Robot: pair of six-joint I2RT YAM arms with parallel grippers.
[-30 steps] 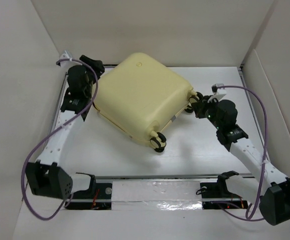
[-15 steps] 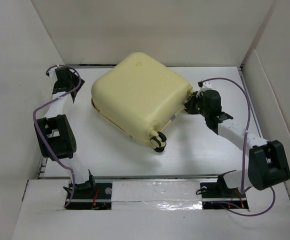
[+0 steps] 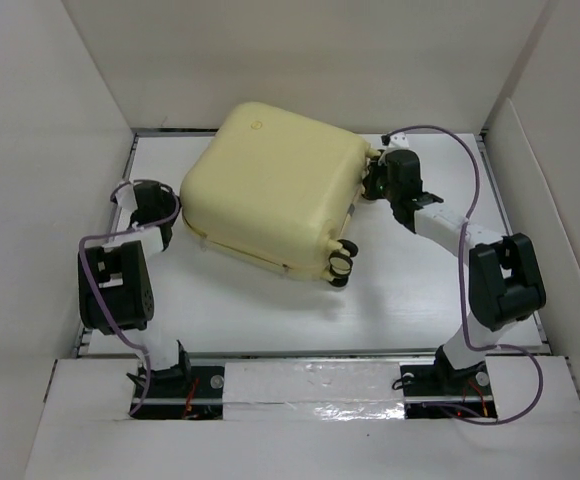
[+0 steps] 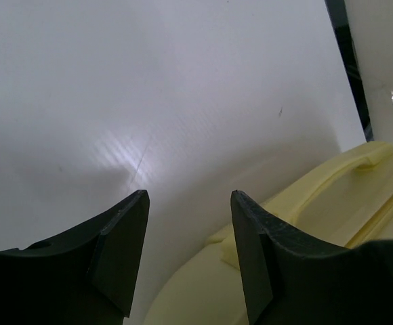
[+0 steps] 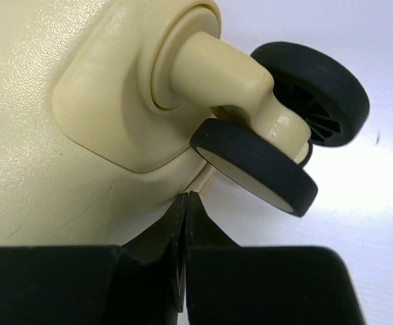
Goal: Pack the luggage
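Soft, even overhead light fills the top view; the white bench and walls are bright, not burnt out. The luggage casts only a faint, blurred shadow on its near side. A glossy strip at the near edge throws patchy glare. In the left wrist view a pale sheen lies on the bench, and the left hand is a dark shape (only its rims catch light). The right wrist view is crisp on the caster wheel, the bench beside it blown white.

No readable text, label or number anywhere — round emblem on luggage too small.
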